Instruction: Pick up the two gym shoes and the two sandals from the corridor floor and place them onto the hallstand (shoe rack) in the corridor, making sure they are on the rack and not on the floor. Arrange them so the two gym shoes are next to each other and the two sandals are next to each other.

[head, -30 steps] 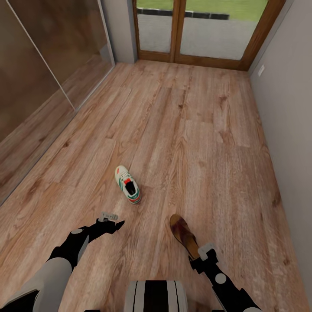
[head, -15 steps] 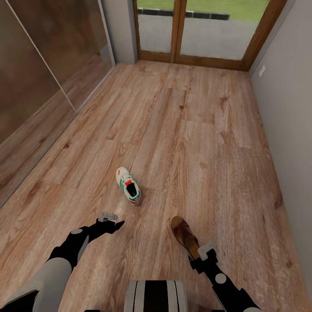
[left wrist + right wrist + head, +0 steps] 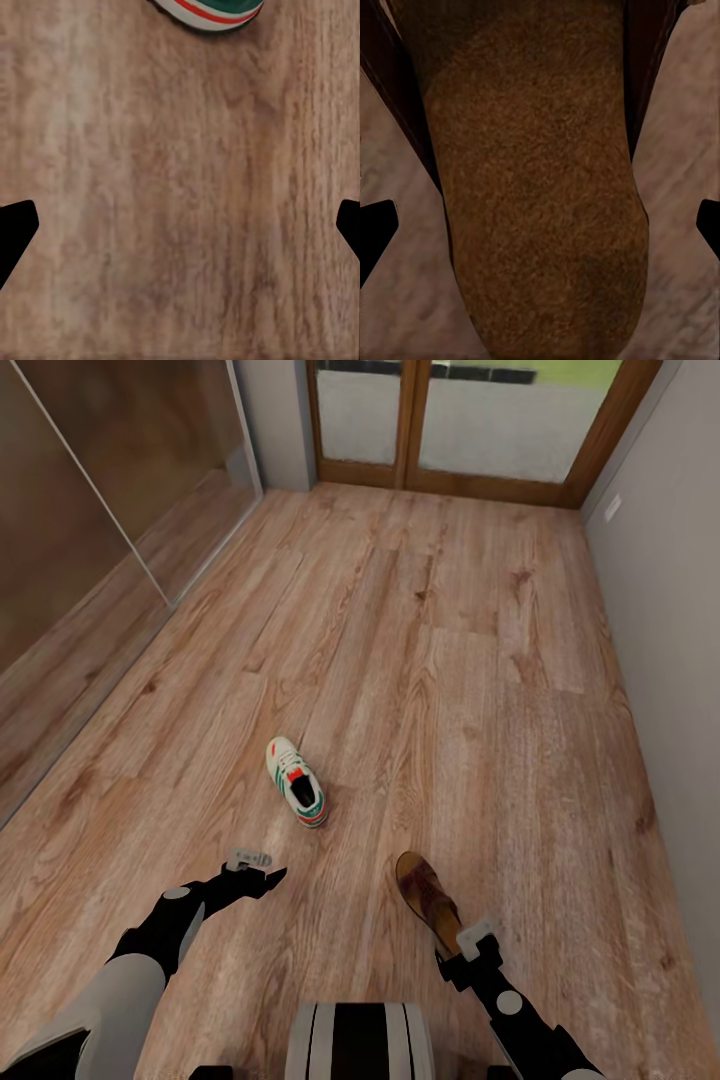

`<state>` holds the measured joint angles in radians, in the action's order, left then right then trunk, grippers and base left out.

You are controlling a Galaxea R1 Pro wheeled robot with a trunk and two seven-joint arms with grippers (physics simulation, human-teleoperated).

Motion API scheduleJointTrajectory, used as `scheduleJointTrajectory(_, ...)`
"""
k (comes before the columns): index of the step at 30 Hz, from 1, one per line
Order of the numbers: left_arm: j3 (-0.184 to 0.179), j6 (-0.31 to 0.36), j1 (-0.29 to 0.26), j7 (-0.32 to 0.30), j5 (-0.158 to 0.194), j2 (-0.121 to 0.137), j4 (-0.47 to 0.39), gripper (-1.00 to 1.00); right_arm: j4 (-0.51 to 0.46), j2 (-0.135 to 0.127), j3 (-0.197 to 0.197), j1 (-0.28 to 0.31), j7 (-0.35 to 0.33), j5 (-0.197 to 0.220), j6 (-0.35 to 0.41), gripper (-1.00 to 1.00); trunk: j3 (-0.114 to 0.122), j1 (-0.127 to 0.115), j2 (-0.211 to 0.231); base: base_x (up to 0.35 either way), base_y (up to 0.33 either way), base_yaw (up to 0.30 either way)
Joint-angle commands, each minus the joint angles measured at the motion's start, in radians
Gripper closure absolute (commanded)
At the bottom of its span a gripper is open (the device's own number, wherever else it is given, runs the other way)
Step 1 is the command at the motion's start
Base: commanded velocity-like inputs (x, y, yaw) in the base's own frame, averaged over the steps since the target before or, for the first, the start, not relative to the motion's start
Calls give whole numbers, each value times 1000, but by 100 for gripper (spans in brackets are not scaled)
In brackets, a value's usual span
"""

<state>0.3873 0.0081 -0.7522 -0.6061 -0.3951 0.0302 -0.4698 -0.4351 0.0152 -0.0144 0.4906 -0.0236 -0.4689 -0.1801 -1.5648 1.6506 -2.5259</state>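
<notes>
My right jaws [image 3: 450, 950] hang spread over the sandal's [image 3: 426, 900] heel end, not gripping. My left jaws [image 3: 262, 872] are spread too, above bare floor [image 3: 480, 690] near the shoe [image 3: 296, 782].

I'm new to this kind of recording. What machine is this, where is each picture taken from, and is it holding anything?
This is a simulated wheeled robot with two arms. The wide picture comes from a camera on its head, looking down at a wooden corridor floor. One gym shoe and one brown sandal lie on it. The other two pictures come from cameras at each wrist. The left hand hangs open over bare floor, with the shoe's edge just ahead of it. The right hand is open, its fingers on either side of the sandal's footbed, but not closed on it. Nothing is held.
</notes>
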Motion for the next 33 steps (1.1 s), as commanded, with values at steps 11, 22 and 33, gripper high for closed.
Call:
scheduleJointTrajectory(11,10,-2,0,-8,-9,-1,3,-100,0,0,-1,0,-2,-3,-2,-100,-21,1,-1,0,0,0)
scheduleJointTrajectory(22,10,0,0,-8,-9,-1,3,-100,0,0,-2,0,-2,-4,-4,-100,-21,1,-1,0,0,0)
scheduleJointTrajectory(33,10,1,0,-8,-9,-1,3,-100,-1,0,-4,0,-2,-3,-4,-100,-21,1,-1,0,0,0)
